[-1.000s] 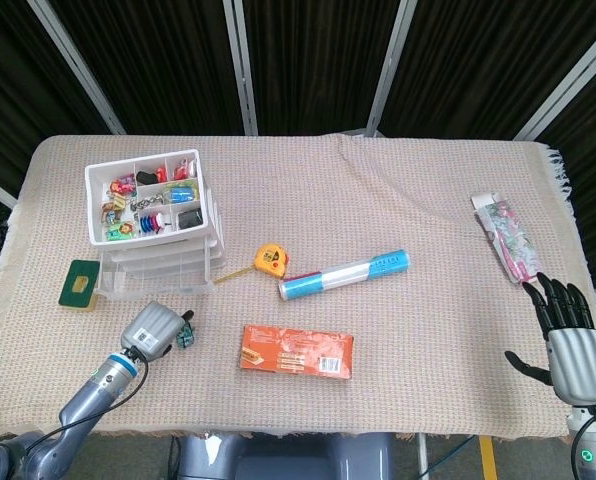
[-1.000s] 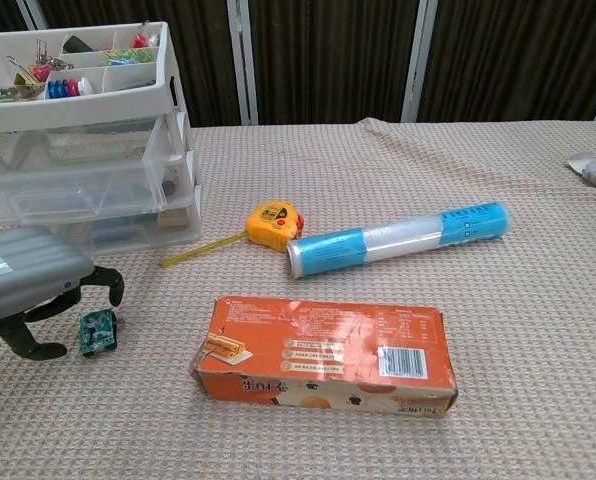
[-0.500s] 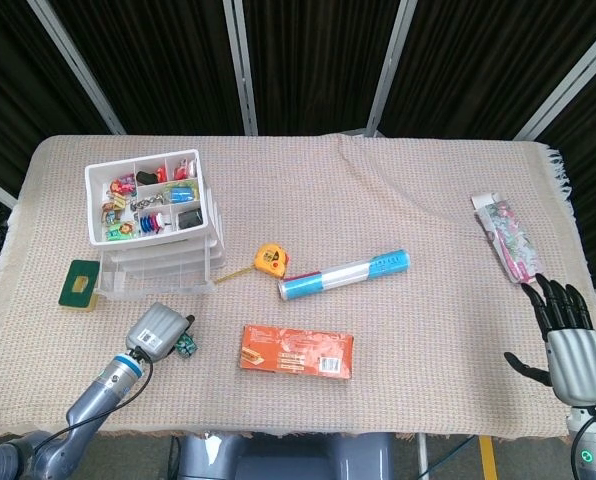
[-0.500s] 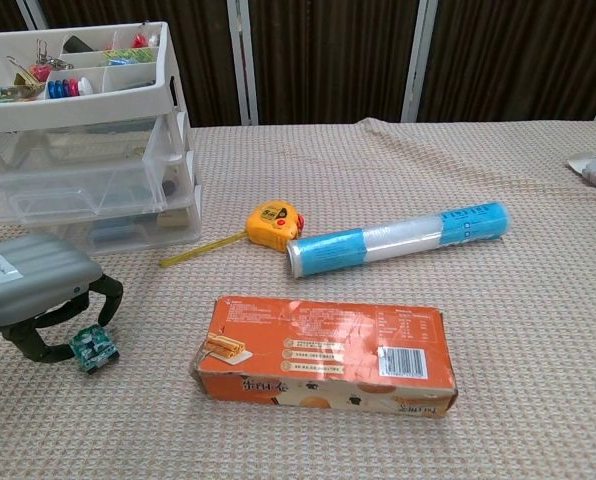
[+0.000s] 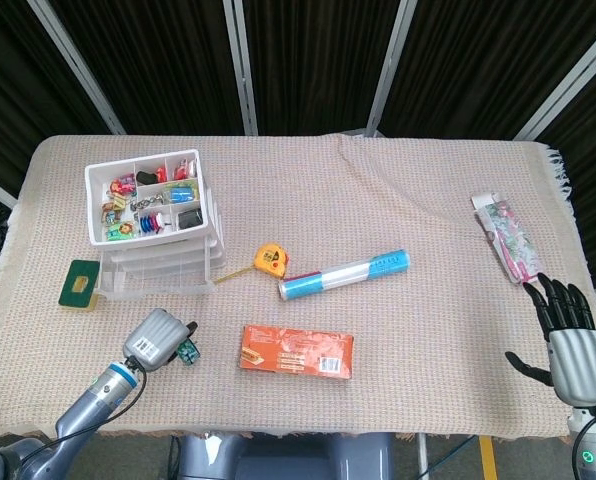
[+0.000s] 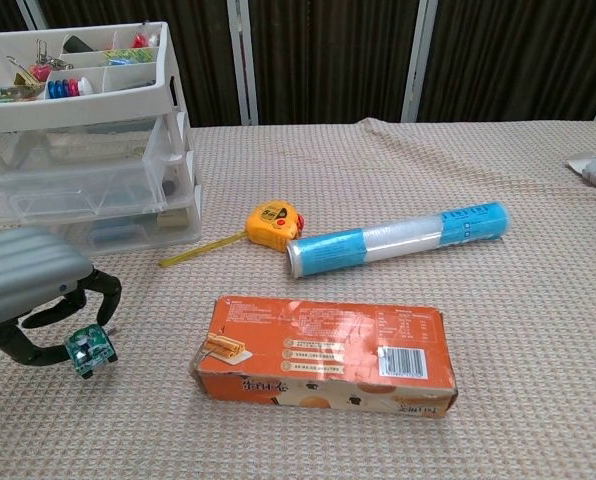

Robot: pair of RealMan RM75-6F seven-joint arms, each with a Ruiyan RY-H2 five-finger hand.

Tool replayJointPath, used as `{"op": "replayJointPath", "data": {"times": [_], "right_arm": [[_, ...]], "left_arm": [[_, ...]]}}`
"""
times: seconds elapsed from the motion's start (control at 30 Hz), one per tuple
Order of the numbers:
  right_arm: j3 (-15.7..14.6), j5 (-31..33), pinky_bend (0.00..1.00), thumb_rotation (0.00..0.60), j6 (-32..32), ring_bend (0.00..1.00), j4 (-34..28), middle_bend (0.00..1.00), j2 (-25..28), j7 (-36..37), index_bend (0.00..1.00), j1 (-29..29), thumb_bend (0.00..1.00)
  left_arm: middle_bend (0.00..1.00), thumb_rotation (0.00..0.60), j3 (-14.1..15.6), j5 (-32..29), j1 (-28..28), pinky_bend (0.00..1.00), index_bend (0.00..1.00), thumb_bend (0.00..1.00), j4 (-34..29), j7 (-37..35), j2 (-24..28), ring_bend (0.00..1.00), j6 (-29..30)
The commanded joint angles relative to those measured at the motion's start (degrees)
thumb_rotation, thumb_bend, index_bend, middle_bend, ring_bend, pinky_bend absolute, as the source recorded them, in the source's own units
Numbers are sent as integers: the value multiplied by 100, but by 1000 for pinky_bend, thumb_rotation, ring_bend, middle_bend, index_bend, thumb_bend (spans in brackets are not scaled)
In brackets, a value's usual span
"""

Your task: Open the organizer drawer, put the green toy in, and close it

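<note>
Pinching the small green toy [image 6: 88,349] between its dark fingers [image 6: 106,296], the left hand [image 6: 30,290] sits low at the near left of the table [image 5: 378,190], just in front of the drawer organizer [image 5: 158,235]. In the chest view the toy looks slightly tilted at the fingertips, though whether it is lifted clear of the woven cloth or touching it is hard to tell. In the head view the same hand [image 5: 156,338] shows with the toy [image 5: 186,352] peeking out at its right edge. The organizer has a clear drawer pulled out, and its white top tray [image 5: 148,195] holds small colourful bits in its compartments. A green sponge [image 5: 79,285] lies just left of the organizer. A yellow tape measure [image 5: 269,260] rests to its right with a short length of tape pulled out, near a blue and clear tube [image 5: 344,274]. An orange box [image 5: 298,352] lies flat in front of the tube, to the right of the left hand. The right hand [image 5: 570,345] stays well apart at the near right corner, fingers spread and holding nothing, below a pink printed packet [image 5: 506,236].
</note>
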Motion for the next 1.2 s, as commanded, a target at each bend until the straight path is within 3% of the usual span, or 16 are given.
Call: {"op": "replayJointPath", "data": {"times": [0.03,0.33,0.67,0.9,1.2], "right_arm": [[8,8,19,600,12,0,0,0,13,22,93,-7,4],[3,-58,19,600,82,0,-59,0,33,-26,93,-27,7],[-9,-272,19,600,349,0,-195,0,116,4,93,-114,4],[-23,-344,19,600,403,0,-243,0,134,-29,92,-136,4],[-23,-350,19,600,388,0,-234,0,122,-53,92,-134,6]], "left_arm": [[865,600,175,401,95,693,569,329,-234,-248,248,848,287],[865,600,310,1134,189,693,568,327,-915,-650,1028,848,877],[865,600,-41,1166,150,693,568,328,-1706,-781,1878,848,1217],[865,600,-525,517,4,693,566,328,-2033,-896,2276,848,1133],[864,600,-942,-744,-248,693,561,327,-1659,-940,2157,848,615]]}}
